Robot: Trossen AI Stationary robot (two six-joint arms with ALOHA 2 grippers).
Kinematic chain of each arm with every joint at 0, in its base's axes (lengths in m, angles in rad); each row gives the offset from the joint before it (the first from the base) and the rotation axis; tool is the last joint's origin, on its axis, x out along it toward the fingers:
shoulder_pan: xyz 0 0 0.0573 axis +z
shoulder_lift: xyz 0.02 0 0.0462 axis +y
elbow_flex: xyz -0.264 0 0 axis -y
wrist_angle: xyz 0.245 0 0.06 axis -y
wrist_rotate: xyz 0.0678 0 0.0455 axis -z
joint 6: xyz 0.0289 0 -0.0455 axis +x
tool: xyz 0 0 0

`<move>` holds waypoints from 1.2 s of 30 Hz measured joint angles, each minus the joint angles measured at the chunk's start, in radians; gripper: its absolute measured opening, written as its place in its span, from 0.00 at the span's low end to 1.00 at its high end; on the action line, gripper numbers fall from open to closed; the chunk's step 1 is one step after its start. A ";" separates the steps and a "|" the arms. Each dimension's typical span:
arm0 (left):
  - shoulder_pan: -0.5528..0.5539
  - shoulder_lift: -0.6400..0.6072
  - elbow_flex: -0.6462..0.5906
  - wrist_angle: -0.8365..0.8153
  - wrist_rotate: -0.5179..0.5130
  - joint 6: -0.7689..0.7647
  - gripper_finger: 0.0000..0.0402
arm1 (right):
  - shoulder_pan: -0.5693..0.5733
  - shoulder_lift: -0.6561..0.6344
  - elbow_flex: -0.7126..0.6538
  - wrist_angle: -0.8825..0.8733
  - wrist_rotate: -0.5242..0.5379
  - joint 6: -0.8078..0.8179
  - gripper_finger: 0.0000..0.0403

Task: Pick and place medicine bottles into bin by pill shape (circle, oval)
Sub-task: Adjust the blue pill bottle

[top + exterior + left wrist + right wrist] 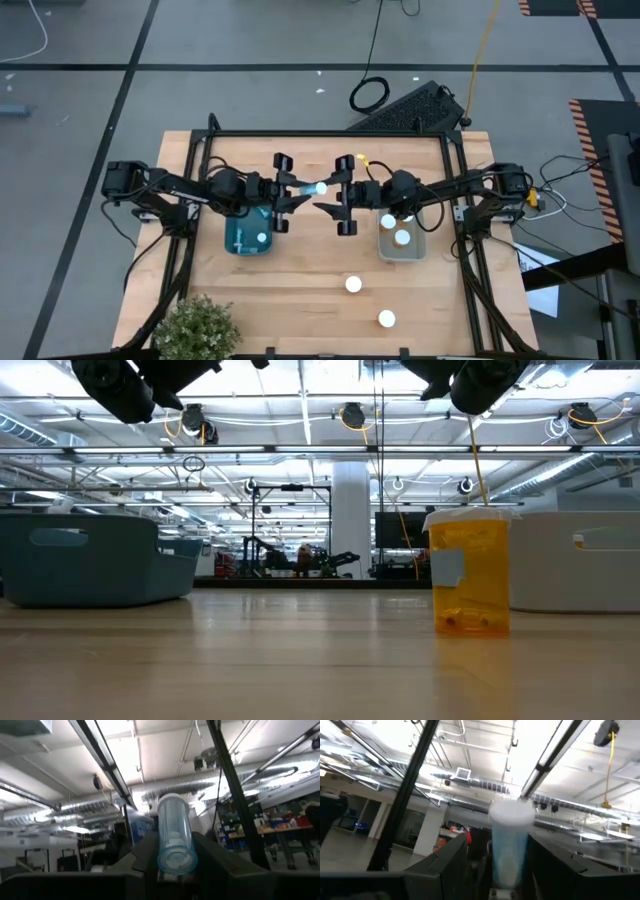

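1. High view: both arms meet over the middle of the worktop (300,300), the left claw (297,190) and the right claw (335,195) facing each other, with a pale-blue bottle (320,187) lit up between them.
2. Left wrist view: the left claw (172,857) is closed on the clear blue bottle (175,840), its flat base toward the camera and its long axis running straight out between the fingers.
3. Right wrist view: the same bottle (511,845) sits between the right claw's fingers (447,860) with its white-capped end up; these fingers stand apart on either side, and I cannot tell whether they touch it.
4. The deciding relation, as I judge it: the bottle's long axis lies along the line joining the two claws, but tilted cap end up, above the worktop, so this looks like a hand-over or an inspection of the pills.
5. The teal bin (250,235) lies under the left arm, the pale bin (402,245) under the right; whichever arm keeps the bottle is nearer its own bin.
6. Two white-capped bottles (353,284) remain on the worktop toward the near edge; the low view shows an amber bottle (470,572) standing upright.
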 joint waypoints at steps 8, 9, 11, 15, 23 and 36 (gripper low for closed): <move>0.016 0.001 -0.002 -0.019 0.023 -0.034 0.27 | -0.001 0.000 0.000 0.007 -0.041 0.022 0.49; 0.019 0.001 -0.002 -0.019 0.024 -0.035 0.27 | -0.001 0.000 0.000 0.007 -0.038 0.026 0.49; 0.021 0.001 -0.002 -0.017 0.025 -0.035 0.27 | -0.002 0.000 0.000 0.005 -0.037 0.027 0.49; 0.021 0.001 0.000 -0.012 0.027 -0.030 0.27 | -0.001 -0.001 0.001 -0.003 -0.014 0.017 0.49; 0.023 0.001 0.002 -0.013 0.033 -0.024 0.27 | -0.003 -0.002 0.001 -0.008 -0.011 0.013 0.39; 0.022 -0.001 0.003 -0.038 -0.002 -0.001 0.27 | -0.013 -0.002 0.001 -0.027 -0.008 0.013 0.26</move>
